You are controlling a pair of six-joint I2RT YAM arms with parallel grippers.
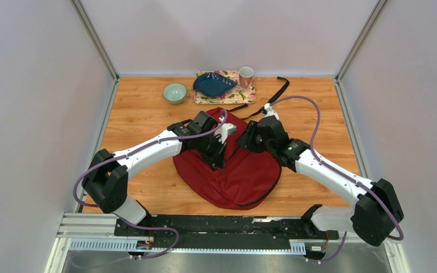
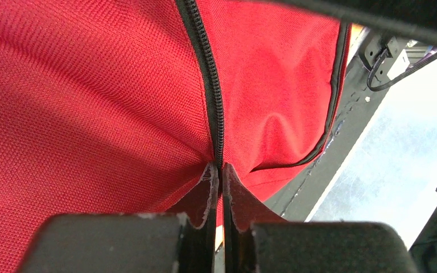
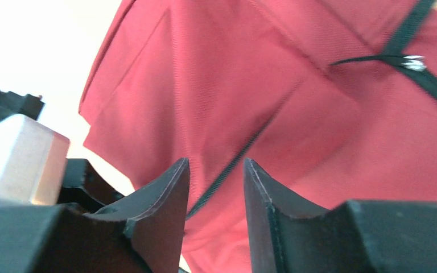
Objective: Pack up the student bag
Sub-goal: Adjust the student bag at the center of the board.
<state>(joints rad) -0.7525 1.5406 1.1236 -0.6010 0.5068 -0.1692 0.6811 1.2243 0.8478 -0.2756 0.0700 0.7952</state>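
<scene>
- The wooden worktop (image 1: 142,114) carries everything.
- The dark red student bag (image 1: 244,176) lies flat at the worktop's centre. A black strap (image 1: 281,88) trails off toward 1 o'clock.
- A flowered tray (image 1: 244,96) sits at 12 o'clock from the bag, near the back wall.
- A dark blue dish (image 1: 213,84) lies on the tray, toward its 9 o'clock side.
- A pale green bowl (image 1: 174,92) stands at 11 o'clock from the bag, just beside the tray.
- The left pincer (image 2: 219,170) is clenched on the bag's black zipper (image 2: 207,74), and the fabric puckers at its tips.
- The right pincer (image 3: 216,165) is released, its jaws apart over the bag's 12 o'clock part.
- A pink cup (image 1: 246,75) stands on the tray's 1 o'clock corner.
</scene>
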